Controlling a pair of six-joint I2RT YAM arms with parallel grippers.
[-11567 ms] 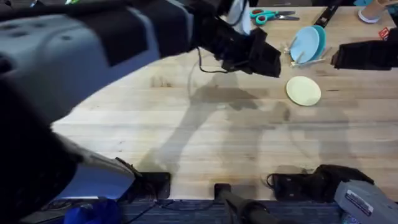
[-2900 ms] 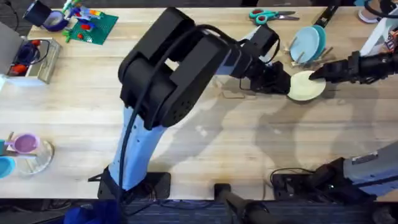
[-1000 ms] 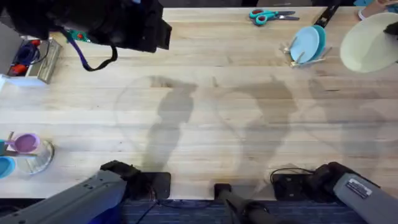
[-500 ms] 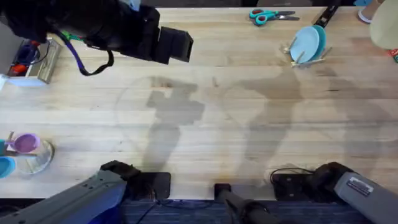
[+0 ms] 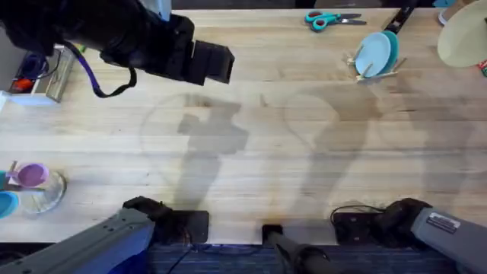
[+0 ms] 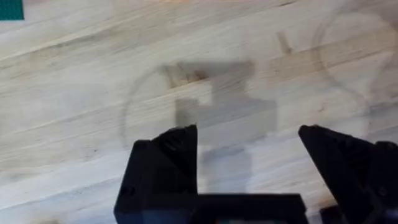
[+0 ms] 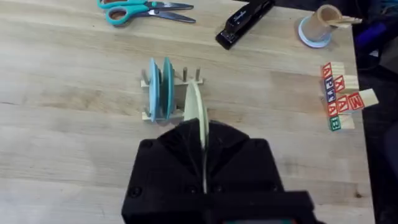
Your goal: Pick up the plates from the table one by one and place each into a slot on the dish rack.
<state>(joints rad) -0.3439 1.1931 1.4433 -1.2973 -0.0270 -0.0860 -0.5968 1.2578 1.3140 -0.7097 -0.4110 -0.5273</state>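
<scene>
The wooden surface point(image 5: 251, 152) carries the dish rack point(image 7: 169, 93) at far right, a light blue plate point(image 7: 153, 90) standing in it. The right pincer point(image 7: 202, 158) grasps the cream plate point(image 7: 195, 115) on edge above the rack. The left pincer point(image 6: 249, 168) hangs released over bare wood, far left.

Wooden table point(image 5: 251, 152) with dish rack point(image 5: 374, 70), scissors point(image 5: 333, 17)
</scene>
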